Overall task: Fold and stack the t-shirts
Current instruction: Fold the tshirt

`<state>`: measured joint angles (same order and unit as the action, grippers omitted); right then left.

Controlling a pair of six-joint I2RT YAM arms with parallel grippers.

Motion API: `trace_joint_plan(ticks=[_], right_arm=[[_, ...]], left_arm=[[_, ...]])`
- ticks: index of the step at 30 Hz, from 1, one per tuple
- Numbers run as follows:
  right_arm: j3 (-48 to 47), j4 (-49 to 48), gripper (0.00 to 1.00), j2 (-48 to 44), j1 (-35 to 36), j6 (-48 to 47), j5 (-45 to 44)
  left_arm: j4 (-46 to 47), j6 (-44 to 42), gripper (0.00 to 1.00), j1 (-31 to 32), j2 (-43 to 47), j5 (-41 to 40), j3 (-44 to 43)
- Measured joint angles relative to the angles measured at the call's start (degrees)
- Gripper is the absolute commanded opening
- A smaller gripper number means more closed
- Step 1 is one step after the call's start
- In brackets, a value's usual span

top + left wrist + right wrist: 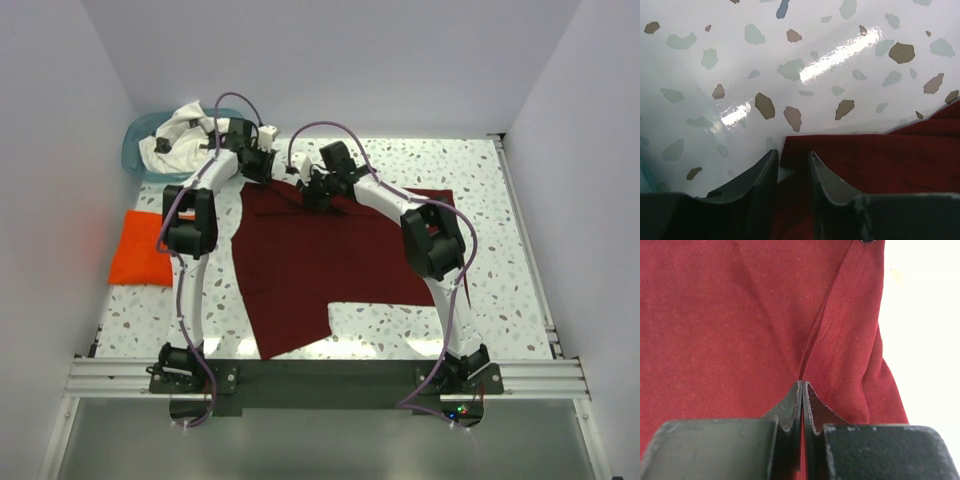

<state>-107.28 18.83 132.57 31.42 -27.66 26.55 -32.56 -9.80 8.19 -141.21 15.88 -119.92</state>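
Observation:
The dark maroon t-shirt (340, 260) lies spread on the speckled table (480, 190). My left gripper (255, 165) is at its far left corner. In the left wrist view the jaws (792, 155) stand slightly apart, astride the corner of the maroon cloth (880, 160), with a bit of table showing between them. My right gripper (312, 190) is at the shirt's far edge. Its jaws (802, 384) are shut on a raised fold of the maroon cloth (715, 315) beside a stitched hem. The orange-red t-shirt (140, 248) lies folded at the left. The white printed t-shirt (178, 135) sits in the basket.
A teal basket (133, 140) stands at the far left corner. White walls close in the table on the left, back and right. A metal rail (320, 375) with both arm bases runs along the near edge.

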Motion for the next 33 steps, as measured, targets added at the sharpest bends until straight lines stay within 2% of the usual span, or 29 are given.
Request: trace_joint_plan(ticks=[3,4,7,9,20,33], right_arm=[[-0.2,0.0,0.00,0.0,0.0,0.0,0.0],[-0.3,0.0,0.00,0.0,0.0,0.0,0.0],[-0.6,0.0,0.00,0.0,0.0,0.0,0.0],[-0.7,0.0,0.00,0.0,0.0,0.0,0.0],[-1.1,0.0,0.00,-0.3,-0.1,0.0,0.0],[5.7,0.2,0.00,-8.7,-0.7,0.2,3.5]], left_arm=[[-0.1,1.1,0.23,-0.2,-0.1,0.4,-0.1],[-0.1,1.4,0.16,-0.2,-0.1,0.5,-0.1],[-0.1,2.3,0.04,-0.3,-0.1,0.8,-0.1],[-0.1,2.6,0.01,-0.3,-0.1,0.9,-0.1],[-2.7,2.7,0.00,-0.5,3.8,1.5,1.0],[-6.9,1.2,0.00,-0.8,20.2,3.0,18.4]])
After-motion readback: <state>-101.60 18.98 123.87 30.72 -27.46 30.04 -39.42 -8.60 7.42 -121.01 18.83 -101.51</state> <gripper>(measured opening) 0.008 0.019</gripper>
